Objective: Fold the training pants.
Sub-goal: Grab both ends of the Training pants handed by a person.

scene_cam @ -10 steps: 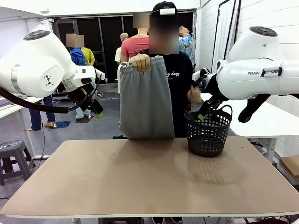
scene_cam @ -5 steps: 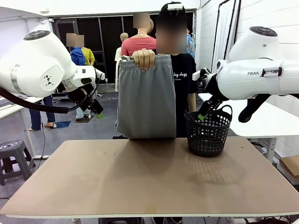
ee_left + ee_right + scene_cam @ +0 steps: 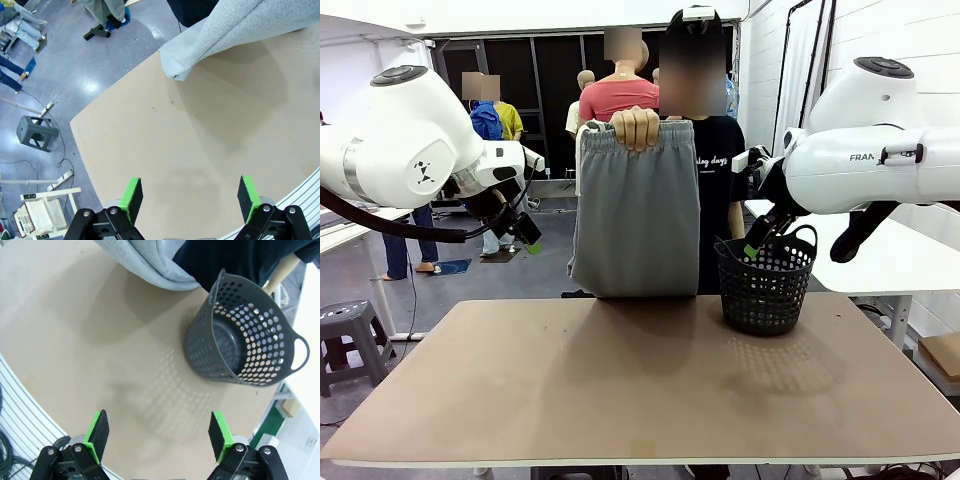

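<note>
Seeing one pair of grey training pants (image 3: 636, 210) hanging from the person's hand (image 3: 637, 128) at the table's (image 3: 620, 390) far edge; one black mesh basket (image 3: 765, 285) beside it; my left gripper (image 3: 190, 192) and right gripper (image 3: 159, 432) both gape empty.

The tan table (image 3: 620, 390) carries a black mesh basket (image 3: 765, 290), which stands upright near the far edge, on the robot's right half. The basket's dotted shadow falls on the tabletop just in front of it. Left of the basket, the lower end of the grey training pants (image 3: 635, 230) hangs at the far edge. Whether it touches the tabletop cannot be told.
</note>
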### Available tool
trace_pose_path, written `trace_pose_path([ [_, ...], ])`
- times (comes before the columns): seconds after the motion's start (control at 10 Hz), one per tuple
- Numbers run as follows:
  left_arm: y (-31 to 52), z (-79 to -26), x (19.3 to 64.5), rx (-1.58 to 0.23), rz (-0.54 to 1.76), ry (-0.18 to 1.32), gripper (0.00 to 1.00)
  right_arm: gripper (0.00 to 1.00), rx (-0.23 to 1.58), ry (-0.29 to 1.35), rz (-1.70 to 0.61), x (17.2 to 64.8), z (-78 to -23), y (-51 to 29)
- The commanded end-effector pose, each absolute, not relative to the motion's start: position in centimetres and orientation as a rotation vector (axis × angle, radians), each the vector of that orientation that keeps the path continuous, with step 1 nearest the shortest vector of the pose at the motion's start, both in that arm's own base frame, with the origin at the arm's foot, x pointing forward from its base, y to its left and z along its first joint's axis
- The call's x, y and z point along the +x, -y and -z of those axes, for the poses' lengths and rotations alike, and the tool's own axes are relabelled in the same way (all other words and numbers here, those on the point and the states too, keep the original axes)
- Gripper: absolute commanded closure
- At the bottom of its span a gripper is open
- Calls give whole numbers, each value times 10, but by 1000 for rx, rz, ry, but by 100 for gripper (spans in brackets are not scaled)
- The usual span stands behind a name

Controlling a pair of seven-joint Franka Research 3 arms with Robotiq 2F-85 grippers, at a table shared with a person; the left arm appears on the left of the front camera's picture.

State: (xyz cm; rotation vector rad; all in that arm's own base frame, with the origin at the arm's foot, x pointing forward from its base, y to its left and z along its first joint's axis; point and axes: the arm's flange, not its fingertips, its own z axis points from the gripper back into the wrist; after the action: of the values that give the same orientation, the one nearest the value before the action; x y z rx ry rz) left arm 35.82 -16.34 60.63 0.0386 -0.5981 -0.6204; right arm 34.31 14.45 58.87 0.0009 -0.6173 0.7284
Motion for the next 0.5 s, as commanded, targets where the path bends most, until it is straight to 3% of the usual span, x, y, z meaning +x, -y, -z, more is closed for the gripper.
trace_pose_path([
  [0.0, 164, -607, 359, 38, 621, 598, 0, 0, 3, 617, -727, 344, -590, -144],
  [0.4, 164, -607, 359, 38, 621, 598, 0, 0, 3, 617, -727, 344, -590, -144],
])
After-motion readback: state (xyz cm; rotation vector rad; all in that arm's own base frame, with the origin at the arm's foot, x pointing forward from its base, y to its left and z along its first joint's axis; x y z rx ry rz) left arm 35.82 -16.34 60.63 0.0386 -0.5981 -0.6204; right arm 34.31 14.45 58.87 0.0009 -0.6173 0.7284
